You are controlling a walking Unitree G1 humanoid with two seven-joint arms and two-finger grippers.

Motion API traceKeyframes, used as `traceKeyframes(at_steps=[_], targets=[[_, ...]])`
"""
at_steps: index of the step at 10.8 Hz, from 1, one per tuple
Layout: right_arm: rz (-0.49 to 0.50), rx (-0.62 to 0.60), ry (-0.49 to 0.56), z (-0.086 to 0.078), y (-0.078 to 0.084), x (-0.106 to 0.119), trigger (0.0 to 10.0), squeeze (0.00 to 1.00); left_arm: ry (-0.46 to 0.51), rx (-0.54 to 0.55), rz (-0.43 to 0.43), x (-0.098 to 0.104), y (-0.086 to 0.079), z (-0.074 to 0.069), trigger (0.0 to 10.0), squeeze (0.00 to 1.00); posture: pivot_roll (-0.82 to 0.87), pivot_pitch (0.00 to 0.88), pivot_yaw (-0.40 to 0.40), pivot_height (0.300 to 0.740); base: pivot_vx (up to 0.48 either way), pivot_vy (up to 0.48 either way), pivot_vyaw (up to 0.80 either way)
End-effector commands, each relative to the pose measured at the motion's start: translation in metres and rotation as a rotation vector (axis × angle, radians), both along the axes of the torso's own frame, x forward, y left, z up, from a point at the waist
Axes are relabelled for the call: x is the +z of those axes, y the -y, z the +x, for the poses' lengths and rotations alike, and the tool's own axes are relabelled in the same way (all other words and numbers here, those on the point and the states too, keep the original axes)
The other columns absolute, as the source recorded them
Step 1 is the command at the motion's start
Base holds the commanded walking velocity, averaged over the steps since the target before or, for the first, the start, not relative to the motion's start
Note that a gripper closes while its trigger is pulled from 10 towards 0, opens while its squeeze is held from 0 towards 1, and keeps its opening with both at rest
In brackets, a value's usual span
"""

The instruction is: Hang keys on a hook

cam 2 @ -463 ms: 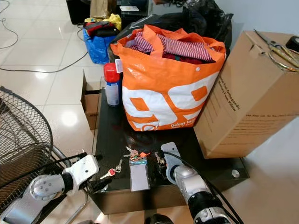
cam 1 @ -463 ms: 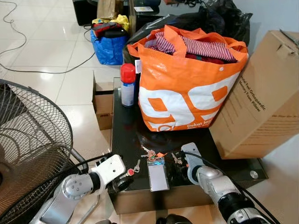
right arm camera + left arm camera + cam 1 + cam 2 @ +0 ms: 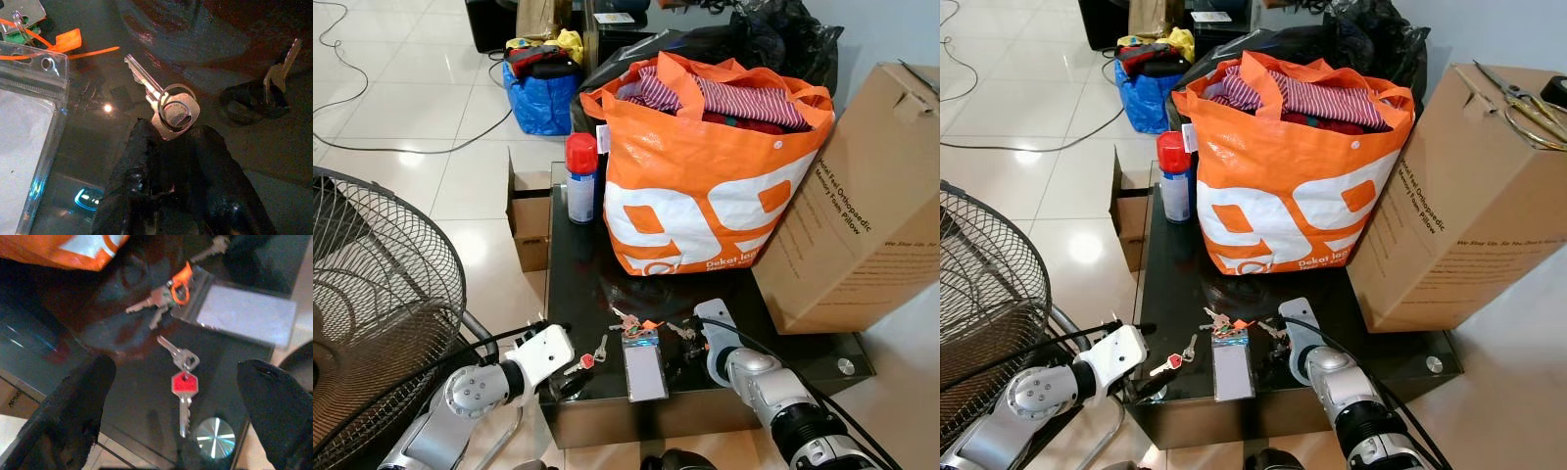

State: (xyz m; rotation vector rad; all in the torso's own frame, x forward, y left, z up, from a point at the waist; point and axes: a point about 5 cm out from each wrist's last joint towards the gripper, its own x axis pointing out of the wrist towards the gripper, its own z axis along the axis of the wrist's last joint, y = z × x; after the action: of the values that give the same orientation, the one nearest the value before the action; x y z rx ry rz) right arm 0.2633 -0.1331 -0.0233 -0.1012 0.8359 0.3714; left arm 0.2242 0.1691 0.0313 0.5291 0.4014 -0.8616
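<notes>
**Right gripper on a key, left gripper open over the red key**

Low black table [image 3: 578,294] holds an orange bag [image 3: 705,186] stuffed with striped and red clothes, and a spray can [image 3: 579,179] with red cap just beside the bag. Cardboard box [image 3: 862,225] leans at the table's right side; the right eye view shows scissors [image 3: 1518,98] lying on top of it. Behind, on the floor, a blue bag [image 3: 540,93] packed with stuff, and a black sack [image 3: 773,39] behind the orange bag. Small open carton [image 3: 530,220] stands left of the table. Fan [image 3: 372,304] at far left.

Keys lie at the table's front edge: a bunch with orange tag [image 3: 168,296] touching a clear badge holder [image 3: 644,367], a red-headed key [image 3: 184,391] left of the holder, a silver key [image 3: 164,105] right of it.

Left gripper [image 3: 176,416] hangs at the front edge, fingers spread wide on either side of the red-headed key, apart from it. Right gripper [image 3: 168,142] is low on the table; the right wrist view shows its fingers slightly apart at the silver key's head and ring, touching it, key flat on the glass. That view also shows another key [image 3: 279,73] standing up from a dark loop nearby. The left wrist view shows a round metal disc [image 3: 215,438] on the table near the red-headed key.
</notes>
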Motion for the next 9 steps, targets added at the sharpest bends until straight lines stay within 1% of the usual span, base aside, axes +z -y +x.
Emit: traceKeyframes(at_steps=[1,2,3,4,5,6,7,8,9], targets=[[-0.005,-0.013,-0.014,-0.001,0.006,-0.003,0.0,0.00,0.046,-0.008,-0.052,0.012,0.006,0.006,10.0,0.98,-0.07,0.048,-0.092,0.740,0.000,0.000,0.00],[0.001,-0.012,-0.009,-0.001,0.007,-0.002,0.0,0.00,0.082,-0.012,-0.123,0.034,0.009,0.014,10.0,0.98,-0.06,0.028,-0.088,0.740,0.000,0.000,0.00],[0.005,-0.010,-0.004,-0.001,0.008,-0.001,0.0,0.00,0.101,-0.028,-0.157,0.052,0.011,0.017,10.0,0.98,-0.06,0.019,-0.086,0.740,0.000,0.000,0.00],[0.009,0.004,0.008,0.000,0.010,0.001,0.0,0.00,0.110,-0.062,-0.192,0.075,0.015,0.019,10.0,0.98,-0.06,0.015,-0.082,0.740,0.000,0.000,0.00],[0.019,0.062,0.013,-0.002,0.010,0.003,10.0,0.00,0.087,-0.095,-0.183,0.081,0.015,0.019,10.0,0.98,-0.06,0.007,-0.073,0.740,0.000,0.000,0.00],[0.037,0.061,0.042,0.000,0.012,0.007,10.0,0.51,0.059,-0.099,-0.133,0.080,0.013,0.018,10.0,0.98,-0.07,0.004,-0.068,0.740,0.000,0.000,0.00],[0.073,0.055,0.070,0.003,0.012,0.012,10.0,1.00,0.030,-0.099,-0.107,0.080,0.011,0.015,10.0,0.98,-0.07,0.004,-0.071,0.740,0.000,0.000,0.00],[0.104,0.093,0.099,0.005,0.007,0.017,10.0,1.00,-0.012,-0.091,-0.089,0.079,0.010,0.013,10.0,0.98,-0.07,0.006,-0.075,0.740,0.000,0.000,0.00],[0.125,0.124,0.111,0.006,0.002,0.020,10.0,1.00,-0.031,-0.090,-0.080,0.080,0.010,0.012,10.0,0.98,-0.07,0.010,-0.079,0.740,0.000,0.000,0.00]])
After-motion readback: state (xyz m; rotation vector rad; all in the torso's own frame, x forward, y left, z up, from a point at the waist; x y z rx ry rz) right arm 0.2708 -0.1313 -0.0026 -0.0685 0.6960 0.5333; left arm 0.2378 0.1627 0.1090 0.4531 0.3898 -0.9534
